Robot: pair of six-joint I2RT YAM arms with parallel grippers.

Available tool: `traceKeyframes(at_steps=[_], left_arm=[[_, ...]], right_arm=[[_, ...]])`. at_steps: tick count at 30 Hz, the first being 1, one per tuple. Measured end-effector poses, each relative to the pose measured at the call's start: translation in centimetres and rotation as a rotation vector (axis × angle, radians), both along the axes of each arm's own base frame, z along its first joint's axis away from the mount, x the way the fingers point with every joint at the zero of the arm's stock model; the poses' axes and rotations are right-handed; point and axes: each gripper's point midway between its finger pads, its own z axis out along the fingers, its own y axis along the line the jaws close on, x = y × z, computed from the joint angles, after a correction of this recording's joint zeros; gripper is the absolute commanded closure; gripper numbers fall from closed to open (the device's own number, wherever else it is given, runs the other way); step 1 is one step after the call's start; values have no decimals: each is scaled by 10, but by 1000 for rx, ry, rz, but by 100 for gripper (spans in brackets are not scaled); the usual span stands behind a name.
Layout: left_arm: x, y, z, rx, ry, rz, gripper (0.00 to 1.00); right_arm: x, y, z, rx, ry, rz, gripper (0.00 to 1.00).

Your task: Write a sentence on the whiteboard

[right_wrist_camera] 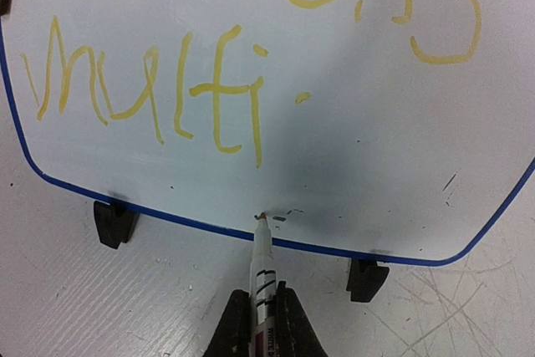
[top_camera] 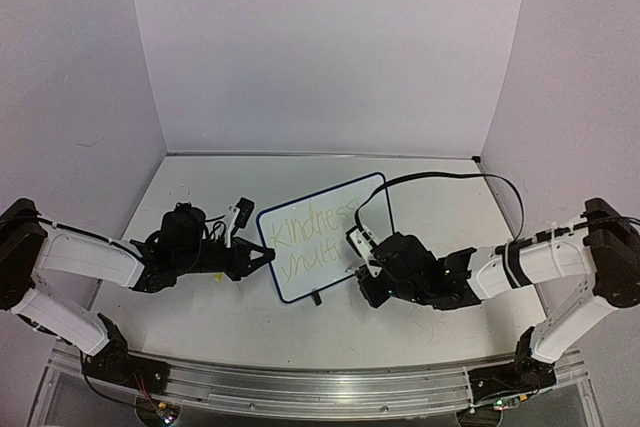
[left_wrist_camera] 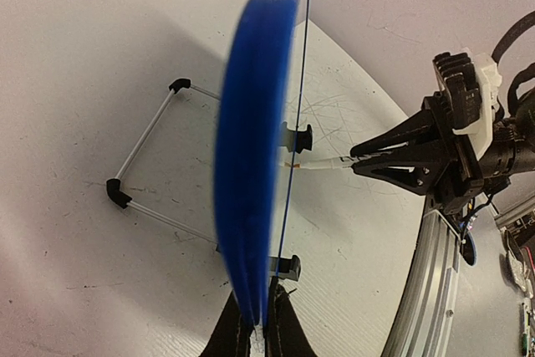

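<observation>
1. Gripping the thin blue rim of the whiteboard (right_wrist_camera: pixel 376 165), the left gripper (left_wrist_camera: pixel 259 328) is seen closed.
2. One slim marker (right_wrist_camera: pixel 262 261) is clamped in the closed right gripper (right_wrist_camera: pixel 261 315); its tip seems to touch the glossy board.
3. Two yellow lines of the sentence (right_wrist_camera: pixel 150 98) are counted on the board, which is stood on the table (right_wrist_camera: pixel 84 307).

Item: whiteboard (top_camera: pixel 312 285), blue-framed, standing mid-table (top_camera: pixel 440 202). Face: yellow-green sentence (top_camera: pixel 312 237), two slanted lines. My left gripper (top_camera: pixel 262 257) meets its 8 o'clock edge; my right gripper (top_camera: pixel 362 269) sits at 4 o'clock.
</observation>
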Motion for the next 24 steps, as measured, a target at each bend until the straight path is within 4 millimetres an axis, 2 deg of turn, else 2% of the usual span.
traceKeyframes(at_steps=[3,9,13,18,24], left_arm=[[0,0,0,0,0,0,100],[0,0,0,0,0,0,100],[0,0,0,0,0,0,100],[0,0,0,0,0,0,100],[0,0,0,0,0,0,100]], right_arm=[[0,0,6,16,-7,-2,100],[7,3,42,83,-66,-18,100],[14,8,57,105,-102,-23,100],[21,9,62,108,-121,-30,100],[26,9,52,80,-118,-38,100]])
